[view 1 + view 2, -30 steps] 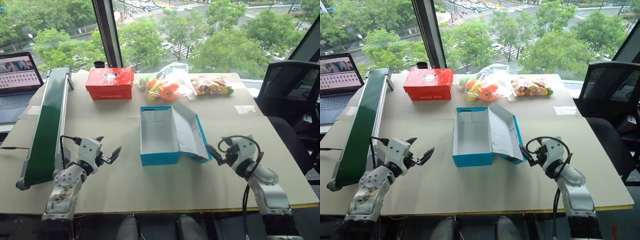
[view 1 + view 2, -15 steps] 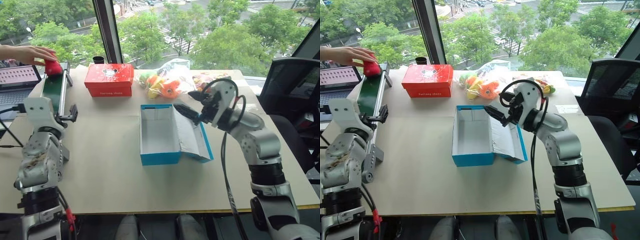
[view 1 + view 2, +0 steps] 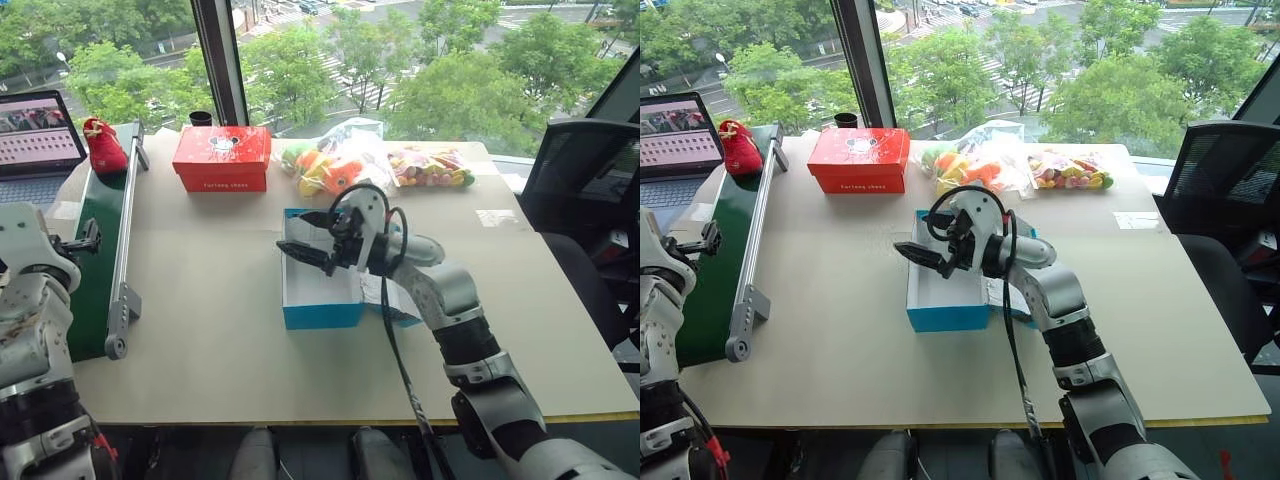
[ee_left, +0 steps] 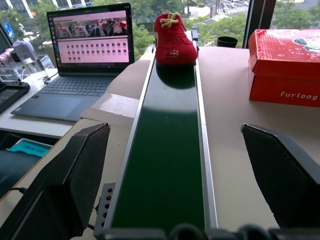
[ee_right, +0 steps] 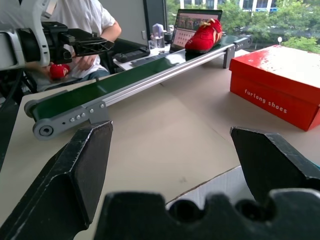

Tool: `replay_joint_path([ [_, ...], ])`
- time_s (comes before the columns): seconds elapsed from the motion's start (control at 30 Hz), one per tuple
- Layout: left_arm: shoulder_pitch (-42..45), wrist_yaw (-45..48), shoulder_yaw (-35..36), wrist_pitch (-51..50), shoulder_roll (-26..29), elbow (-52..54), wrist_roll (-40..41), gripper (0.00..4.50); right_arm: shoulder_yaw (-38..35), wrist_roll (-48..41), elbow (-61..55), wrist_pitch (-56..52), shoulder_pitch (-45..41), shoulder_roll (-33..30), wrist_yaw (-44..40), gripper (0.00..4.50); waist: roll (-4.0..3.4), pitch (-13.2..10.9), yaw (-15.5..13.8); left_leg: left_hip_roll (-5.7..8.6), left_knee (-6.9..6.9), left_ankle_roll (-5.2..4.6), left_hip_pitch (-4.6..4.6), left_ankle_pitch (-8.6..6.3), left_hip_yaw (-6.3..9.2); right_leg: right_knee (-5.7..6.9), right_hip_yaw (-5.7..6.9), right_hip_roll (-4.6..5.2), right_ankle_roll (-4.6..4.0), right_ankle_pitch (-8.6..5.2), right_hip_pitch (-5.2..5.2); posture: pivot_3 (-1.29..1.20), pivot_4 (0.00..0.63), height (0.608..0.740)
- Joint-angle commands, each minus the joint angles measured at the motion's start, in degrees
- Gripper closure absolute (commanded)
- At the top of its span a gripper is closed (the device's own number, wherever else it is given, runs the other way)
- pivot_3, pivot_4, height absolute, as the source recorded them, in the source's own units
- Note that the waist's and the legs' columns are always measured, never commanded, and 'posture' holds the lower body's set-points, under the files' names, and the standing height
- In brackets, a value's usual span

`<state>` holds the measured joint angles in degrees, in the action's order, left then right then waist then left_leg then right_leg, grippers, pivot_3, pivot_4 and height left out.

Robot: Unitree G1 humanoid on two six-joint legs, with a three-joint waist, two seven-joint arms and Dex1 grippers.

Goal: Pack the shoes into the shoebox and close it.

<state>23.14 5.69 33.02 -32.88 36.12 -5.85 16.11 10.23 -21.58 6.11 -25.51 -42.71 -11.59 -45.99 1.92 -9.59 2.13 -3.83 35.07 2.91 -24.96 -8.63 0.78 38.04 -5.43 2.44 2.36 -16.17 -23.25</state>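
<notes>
One red shoe (image 3: 103, 147) with yellow laces stands on the far end of the green conveyor belt (image 3: 95, 270); it also shows straight ahead as the shoe (image 4: 173, 40). The blue shoebox (image 3: 322, 316) stands open mid-table, white and bare inside, its lid lying out to the right. My right gripper (image 3: 305, 235) hangs open above the box's left side, pointing left. My left gripper (image 3: 705, 237) is open at the conveyor's near part, aimed along the belt. A seated person holds a small red thing (image 5: 59, 70).
A red box (image 3: 221, 158) and clear bags of toys (image 3: 335, 165) lie along the table's far edge. A laptop (image 3: 38, 135) sits left of the conveyor, and a black chair (image 3: 590, 180) stands at the right. A black cup (image 3: 200, 118) is behind the red box.
Both arms rose and swung left: the right gripper from beside the lid to over the box, the left to the conveyor. A person's hand set the red shoe on the belt and withdrew.
</notes>
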Motion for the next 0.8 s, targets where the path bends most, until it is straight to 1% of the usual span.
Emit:
replay_joint_path([
  [0.03,6.78,0.11,-0.07,-1.47,2.47,-8.14,0.74,0.0,-0.16,-0.06,-3.26,1.28,-1.66,0.01,-1.06,0.03,0.03,-0.01,0.0,0.0,0.0,0.02,0.0,0.01,0.03,0.01,0.02,0.0,0.0,0.0,0.0,0.0,0.15,0.739],
  [0.1,11.25,-1.36,0.89,-2.33,2.39,-13.31,1.5,0.0,-0.21,-0.23,-4.09,0.84,-1.42,-0.14,-1.17,0.03,0.03,-0.01,0.02,0.01,0.0,0.03,0.0,0.02,0.06,0.01,0.05,-0.01,0.0,0.0,0.01,0.0,0.15,0.739],
  [0.23,17.06,-0.23,-4.07,-0.56,4.46,-21.57,-1.77,0.0,-0.09,-0.6,-6.76,-0.83,-0.21,-0.79,-1.13,0.03,0.08,-0.03,0.14,0.01,-0.03,0.03,-0.07,0.02,0.1,-0.01,0.09,-0.01,0.0,0.0,-0.02,0.0,0.15,0.739],
  [0.33,20.73,-0.57,-5.64,0.95,5.72,-28.64,-3.14,0.0,-0.15,-0.55,-8.44,-1.82,0.91,-1.39,-0.73,0.03,0.08,-0.03,0.25,0.02,-0.04,0.04,-0.09,0.02,0.11,-0.01,0.1,0.0,-0.01,0.0,-0.04,0.0,0.15,0.739],
  [0.57,29.13,-3.41,-6.09,8.02,7.33,-43.68,-4.06,0.0,-1.04,-0.32,-9.92,-2.38,2.53,-1.91,0.89,0.03,0.12,-0.06,0.28,0.02,-0.01,0.06,-0.1,0.04,0.14,0.03,0.15,-0.01,-0.01,0.01,-0.06,0.0,0.15,0.739],
  [0.8,34.56,-4.36,-7.56,13.89,8.03,-54.73,-5.28,0.0,-2.14,-0.68,-10.33,-2.63,3.03,-3.09,1.99,0.03,0.13,-0.06,0.16,0.03,-0.01,0.07,-0.16,0.04,0.18,0.01,0.21,0.0,-0.01,0.01,-0.07,0.0,0.15,0.739],
])
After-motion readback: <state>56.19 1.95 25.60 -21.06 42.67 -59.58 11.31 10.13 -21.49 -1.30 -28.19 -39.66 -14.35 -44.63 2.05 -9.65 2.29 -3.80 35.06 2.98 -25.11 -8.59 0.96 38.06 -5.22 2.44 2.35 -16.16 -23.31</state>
